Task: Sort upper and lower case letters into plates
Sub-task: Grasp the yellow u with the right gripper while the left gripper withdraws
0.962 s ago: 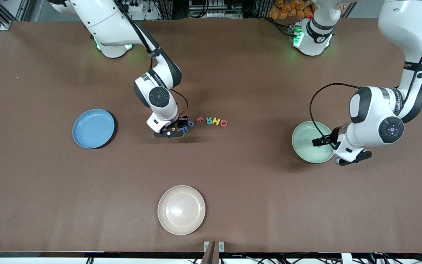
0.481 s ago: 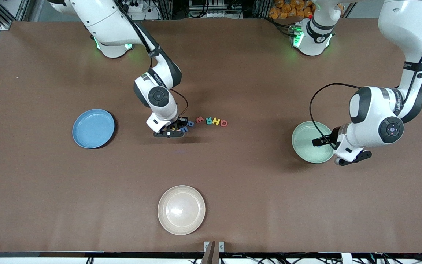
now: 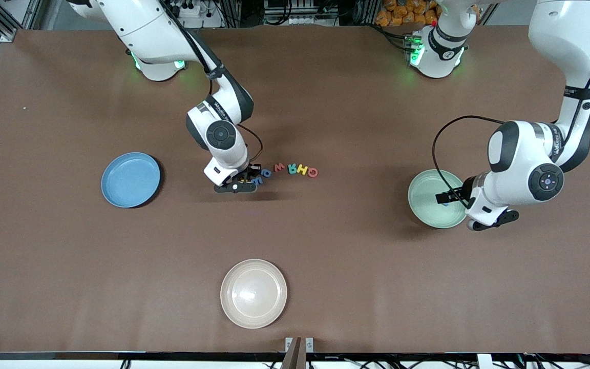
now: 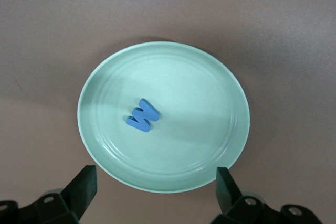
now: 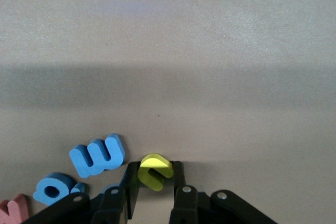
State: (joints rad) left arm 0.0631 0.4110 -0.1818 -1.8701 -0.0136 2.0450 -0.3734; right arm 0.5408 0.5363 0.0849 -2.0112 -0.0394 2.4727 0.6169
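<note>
Right gripper (image 5: 153, 188) is down at the row of letters (image 3: 287, 169) mid-table, at the end toward the right arm, fingers (image 5: 130, 184) clamped on a yellow letter (image 5: 154, 170); a blue letter (image 5: 97, 155) crowds just beside it. Left gripper (image 4: 155, 187) hovers over the mint green plate (image 4: 220, 93), jaws spread wide, a blue W (image 4: 142, 115) lying inside. The blue plate (image 3: 130, 179) sits toward the right arm's end, and the cream-beige plate (image 3: 253, 293) lies nearest the front camera.

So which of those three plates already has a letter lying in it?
The pale green plate at the left arm's end of the table: a blue letter lies in it. The blue plate and the cream plate hold nothing.
</note>
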